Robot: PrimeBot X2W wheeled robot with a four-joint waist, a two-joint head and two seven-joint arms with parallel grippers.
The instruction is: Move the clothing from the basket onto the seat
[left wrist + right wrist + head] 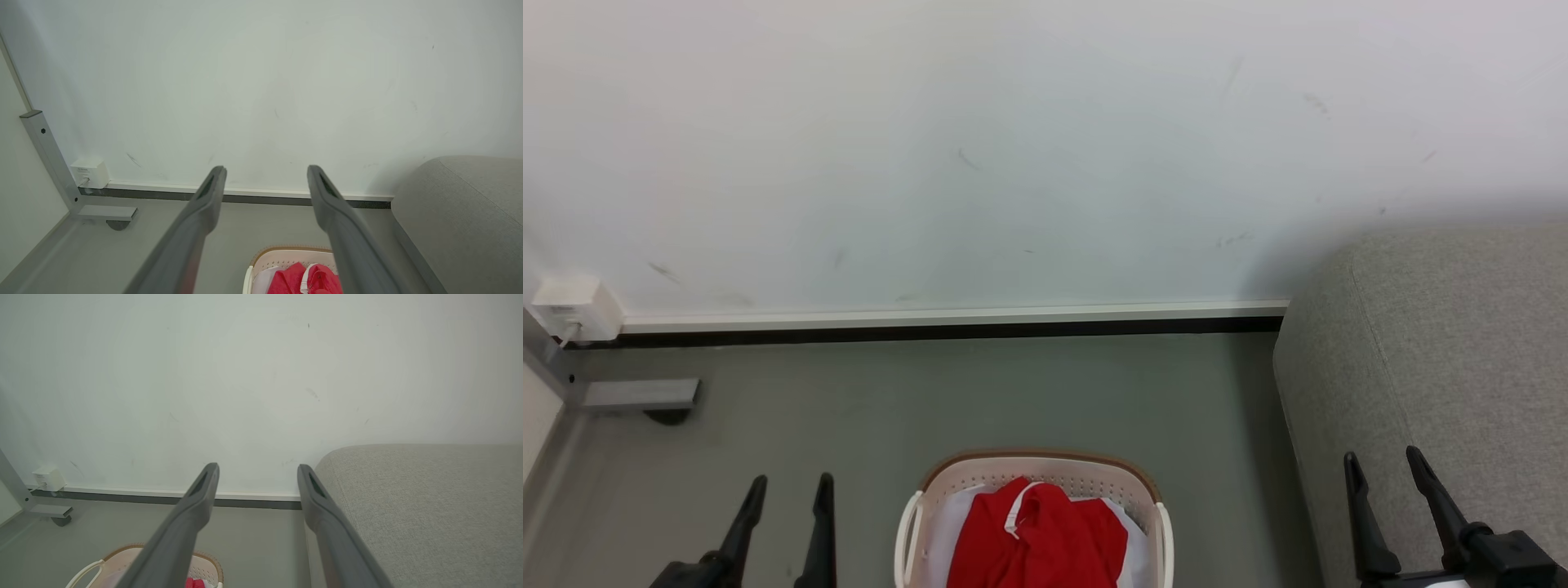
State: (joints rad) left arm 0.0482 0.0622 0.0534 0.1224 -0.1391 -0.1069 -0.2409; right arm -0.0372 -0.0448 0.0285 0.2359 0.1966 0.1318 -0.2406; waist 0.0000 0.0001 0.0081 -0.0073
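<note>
Far left: a white socket box (572,306) sits on the wall (1013,163) just above the floor's (1013,392) back edge. A grey metal foot (641,394) rests on the floor below it.

Left claw (793,480): both dark fingers point toward the wall and stand fully apart. Nothing lies between them and they touch nothing. The claw hangs over bare floor, left of the basket and clear of it. In the left wrist view the gap between the fingers frames the wall and the baseboard (265,196).

Basket (1037,457): it stands on the floor, well away from the back edge, between the two claws and left of the seat, with a strip of floor between them. The clothing (1037,539) lies inside it as a red heap with a white band showing near the top. The heap rests on a white sheet (939,523) and sits at the basket's middle, below the far rim.

Right claw (1382,454): its fingers are fully spread, empty and out of contact. They hang in front of the seat's left side.

Seat (1462,343): grey textured upholstery with a rounded corner, standing at the floor's right, back against the wall. No clothing lies on the part shown.
</note>
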